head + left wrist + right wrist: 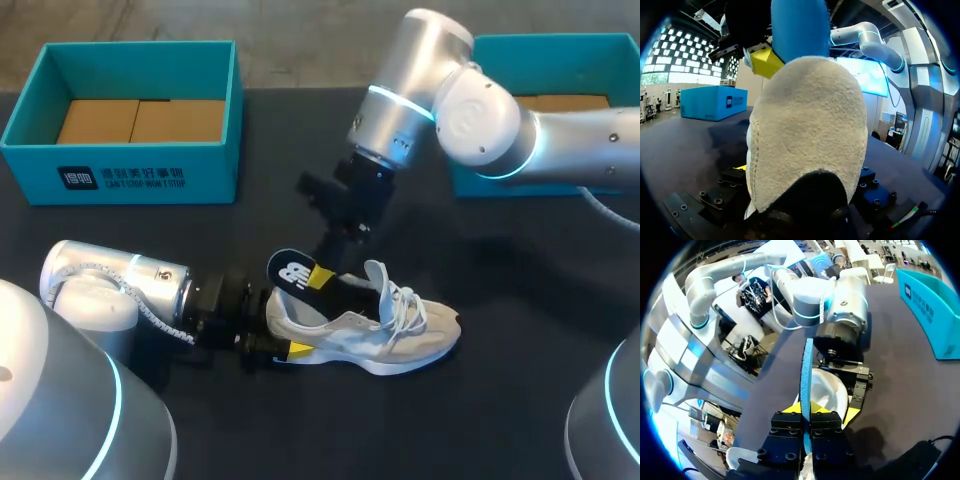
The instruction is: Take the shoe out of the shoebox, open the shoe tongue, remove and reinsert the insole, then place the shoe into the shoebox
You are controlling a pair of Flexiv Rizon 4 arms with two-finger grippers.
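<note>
Teal shoebox [150, 175] far left. The shoe [370, 332] lies near-centre on the table, its heel clamped by the left gripper [272, 332]. The right gripper [807, 414] pinches the insole [290, 271], which rises from the opening. I'd judge it light and floppy, so grip near the heel end.

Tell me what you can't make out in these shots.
- Head view: how much of the insole sits inside the shoe; its collar hides it.
- Head view: the front part of the right shoebox's inside, covered by the right arm.
- Left wrist view: laces and toe, behind the shoe's own heel.
</note>
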